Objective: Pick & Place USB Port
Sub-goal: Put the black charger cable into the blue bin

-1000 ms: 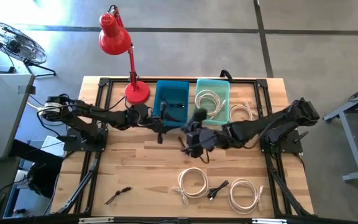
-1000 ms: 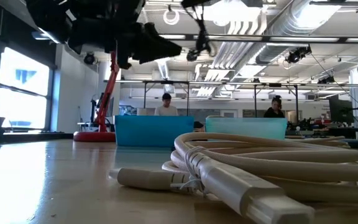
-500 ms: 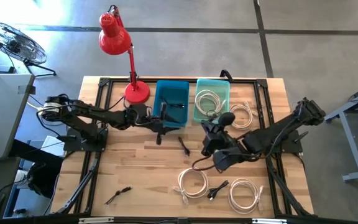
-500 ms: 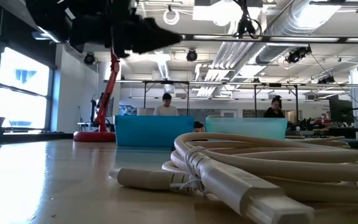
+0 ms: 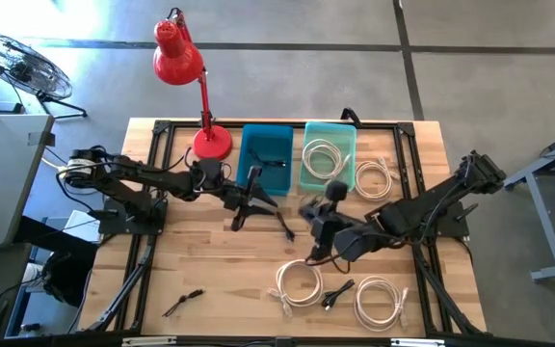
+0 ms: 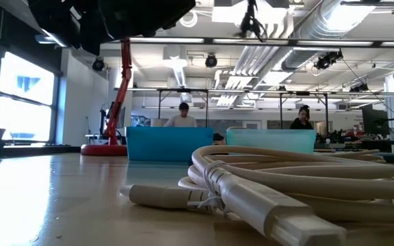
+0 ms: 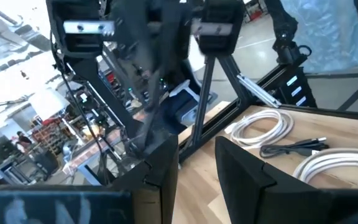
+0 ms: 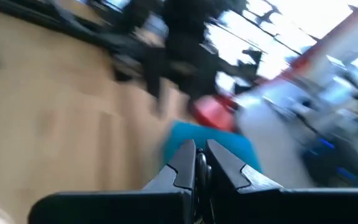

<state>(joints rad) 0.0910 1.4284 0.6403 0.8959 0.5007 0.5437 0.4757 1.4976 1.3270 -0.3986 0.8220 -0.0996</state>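
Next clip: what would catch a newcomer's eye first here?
The red lamp at the table's far-left edge stands out most, beside the blue bin and teal bin at the far middle. Both dark arms meet mid-table: the left gripper before the blue bin, the right gripper, shut, close by. White cable coils lie at the near edge.

A wooden desk (image 5: 210,270) carries everything; behind the left claw (image 5: 242,207) stand a red lamp (image 5: 210,143) and a blue bin (image 5: 265,159), with a teal bin (image 5: 329,154) beside it; in front of the right claw (image 5: 313,214) lie two white cable coils (image 5: 299,284), (image 5: 378,301) with a black cable (image 5: 337,293) between them; another black cable (image 5: 183,302) lies well apart.
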